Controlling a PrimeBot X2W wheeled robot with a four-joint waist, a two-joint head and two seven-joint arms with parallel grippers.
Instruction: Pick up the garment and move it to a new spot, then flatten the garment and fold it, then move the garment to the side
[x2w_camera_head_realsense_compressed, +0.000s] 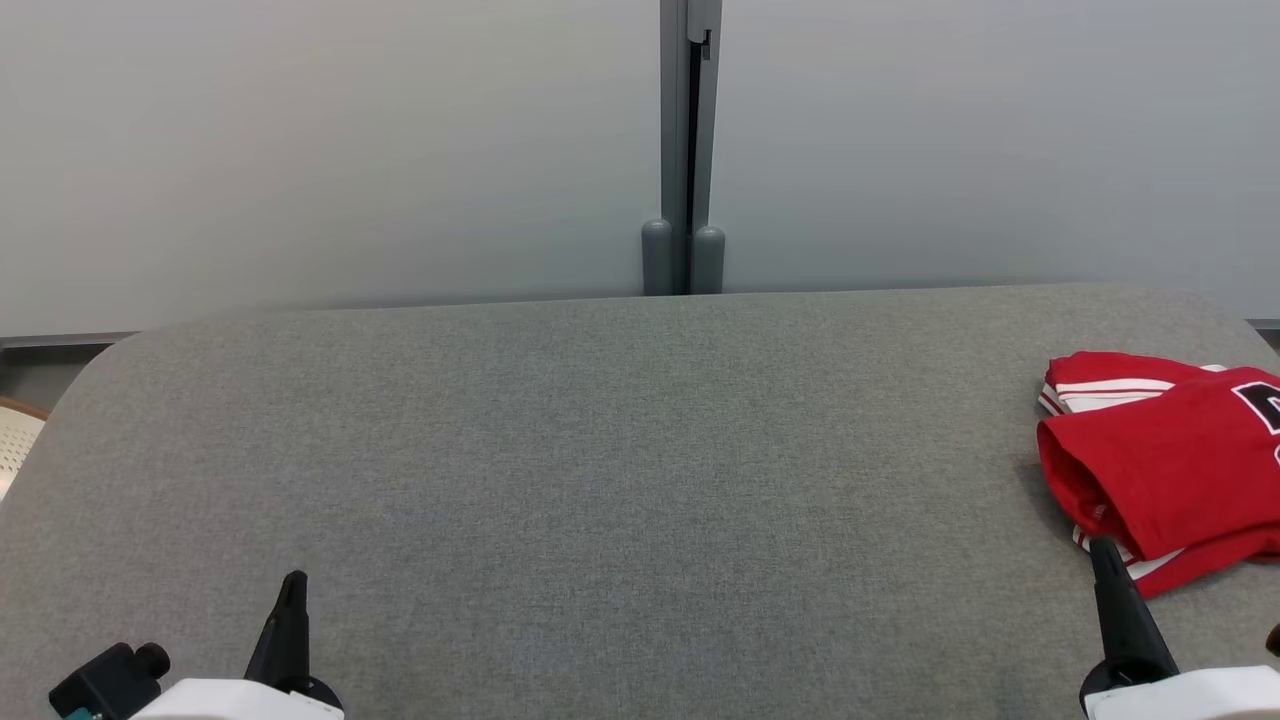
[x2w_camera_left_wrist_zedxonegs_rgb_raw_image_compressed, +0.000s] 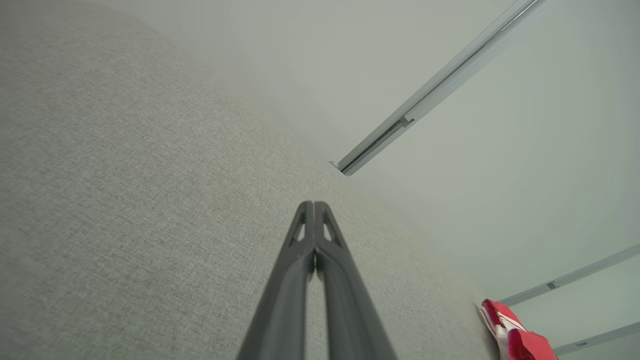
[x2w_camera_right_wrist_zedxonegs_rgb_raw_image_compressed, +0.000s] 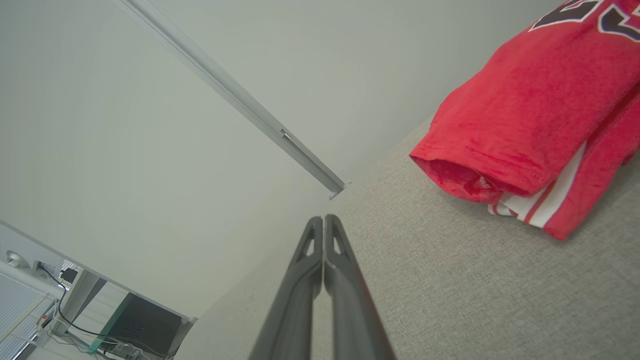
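Broad grey surface (x2w_camera_head_realsense_compressed: 600, 450) of coarse woven fabric, rounded at the corners. Folded red garment (x2w_camera_head_realsense_compressed: 1165, 465), soft knit with white stripes and dark lettering, lying near, just ahead and right of the right end effector (x2w_camera_right_wrist_zedxonegs_rgb_raw_image_compressed: 324, 218); well apart, far right of the left end effector (x2w_camera_left_wrist_zedxonegs_rgb_raw_image_compressed: 313, 205). Both with slim dark fingers pressed together, gripping nothing.

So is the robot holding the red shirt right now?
No, the red shirt lies folded on the table, apart from the shut jaws.

Closed: left end effector (x2w_camera_left_wrist_zedxonegs_rgb_raw_image_compressed: 314, 205), right end effector (x2w_camera_right_wrist_zedxonegs_rgb_raw_image_compressed: 324, 218)
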